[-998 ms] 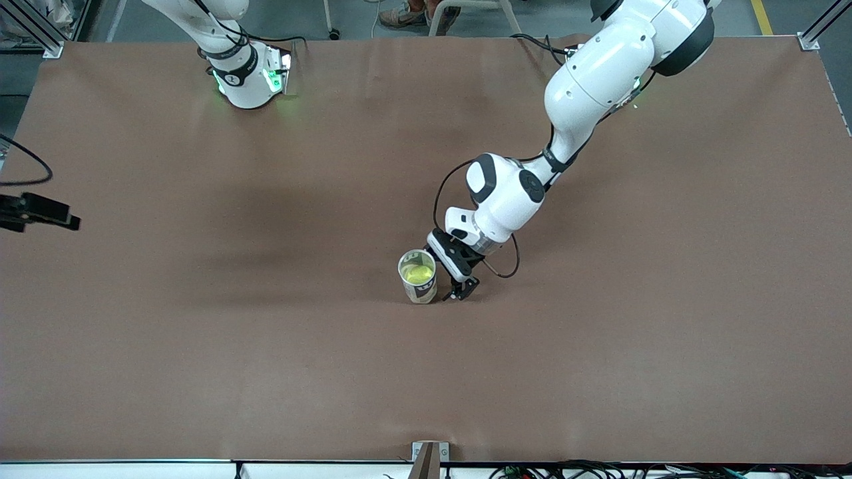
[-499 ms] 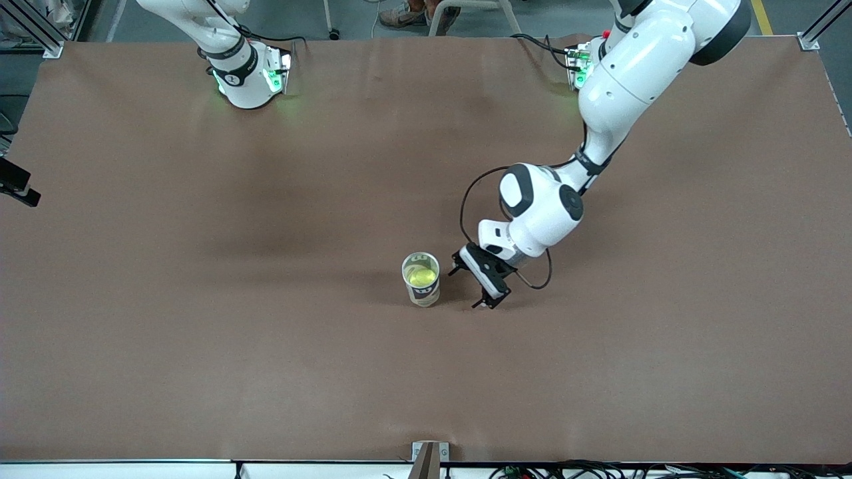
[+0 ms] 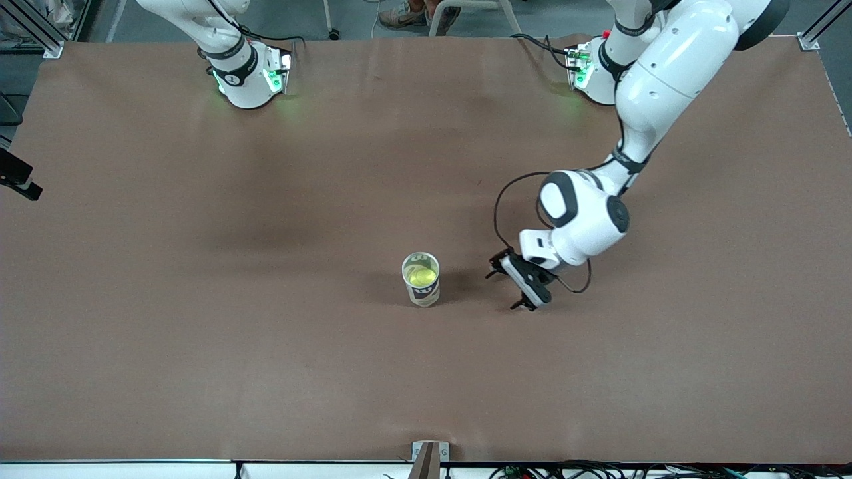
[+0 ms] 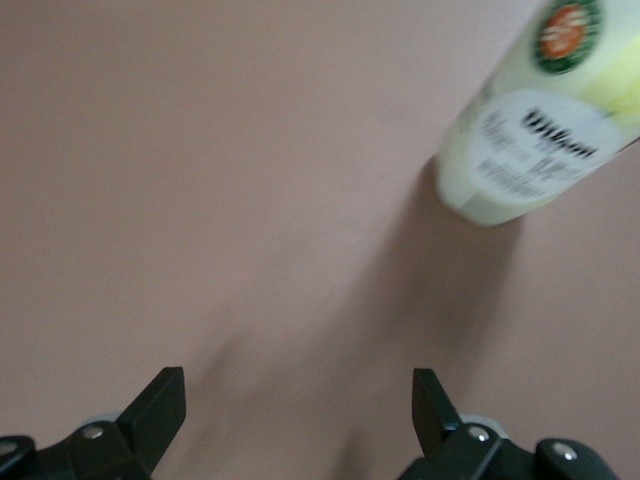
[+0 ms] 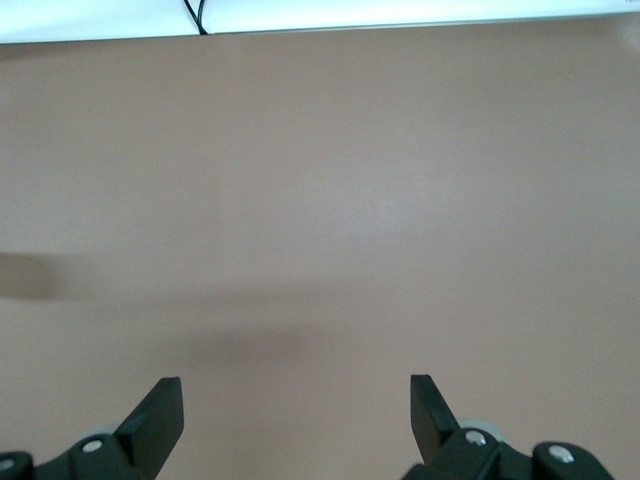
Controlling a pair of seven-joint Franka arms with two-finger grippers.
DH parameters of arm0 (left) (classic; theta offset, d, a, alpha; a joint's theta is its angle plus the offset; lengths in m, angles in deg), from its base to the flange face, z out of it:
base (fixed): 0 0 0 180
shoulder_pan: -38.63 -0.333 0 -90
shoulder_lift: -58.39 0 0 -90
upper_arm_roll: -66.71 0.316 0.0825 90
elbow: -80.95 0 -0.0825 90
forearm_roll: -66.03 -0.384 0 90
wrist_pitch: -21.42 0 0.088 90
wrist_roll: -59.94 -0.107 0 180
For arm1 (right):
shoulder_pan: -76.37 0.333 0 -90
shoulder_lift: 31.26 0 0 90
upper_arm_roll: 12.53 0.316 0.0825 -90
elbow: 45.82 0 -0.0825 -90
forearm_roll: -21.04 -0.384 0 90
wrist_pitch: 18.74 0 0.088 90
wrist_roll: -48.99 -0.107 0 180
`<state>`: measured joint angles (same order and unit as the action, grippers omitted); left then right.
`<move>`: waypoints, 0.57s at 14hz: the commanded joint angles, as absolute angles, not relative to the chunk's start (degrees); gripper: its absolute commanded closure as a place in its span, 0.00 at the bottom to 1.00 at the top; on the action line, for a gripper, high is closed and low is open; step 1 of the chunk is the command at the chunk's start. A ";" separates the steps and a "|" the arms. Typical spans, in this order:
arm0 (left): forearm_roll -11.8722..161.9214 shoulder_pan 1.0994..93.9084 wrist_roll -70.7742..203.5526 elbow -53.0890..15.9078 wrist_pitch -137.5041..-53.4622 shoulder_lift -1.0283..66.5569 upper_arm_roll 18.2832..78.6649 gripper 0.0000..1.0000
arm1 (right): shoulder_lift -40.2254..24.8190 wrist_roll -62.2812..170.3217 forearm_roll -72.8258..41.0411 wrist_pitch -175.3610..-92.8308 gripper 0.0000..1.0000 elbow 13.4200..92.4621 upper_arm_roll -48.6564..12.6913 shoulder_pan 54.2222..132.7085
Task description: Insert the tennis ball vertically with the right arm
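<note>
A clear tennis-ball canister [image 3: 421,285] with a dark label band stands upright near the table's middle. The yellow tennis ball [image 3: 422,275] lies inside it, seen through the open top. My left gripper [image 3: 504,291] hangs low beside the canister, on the left arm's side, a short gap away, open and empty. In the left wrist view the left gripper [image 4: 298,385] has only bare table between its fingers, and the canister [image 4: 530,110] stands apart from them. My right gripper [image 5: 295,392] is open and empty over bare table. A dark part of it [image 3: 18,179] shows at the right arm's end of the table.
Brown table cover [image 3: 266,346] all round the canister. The arm bases [image 3: 247,80] stand along the table's edge farthest from the front camera. The right wrist view shows the table's edge [image 5: 320,30] with a cable and a white strip.
My left gripper has drawn away from the canister toward the left arm's end, still open. The right gripper has risen a little at the table's end. The canister stays upright.
</note>
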<state>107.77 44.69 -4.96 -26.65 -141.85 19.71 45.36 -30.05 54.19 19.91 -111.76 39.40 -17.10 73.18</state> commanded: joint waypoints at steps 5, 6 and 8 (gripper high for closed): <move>94.46 44.43 6.02 -13.03 -113.61 23.41 58.97 0.00 | -36.62 52.42 20.87 -116.65 0.00 50.33 -17.19 73.56; 90.25 44.26 10.24 -11.18 -111.50 23.41 59.06 0.00 | -36.53 52.42 20.87 -116.91 0.00 50.16 -17.28 73.47; 86.00 43.99 17.36 -8.98 -108.77 23.58 59.07 0.00 | -36.18 53.20 21.04 -115.34 0.00 49.20 -17.11 73.90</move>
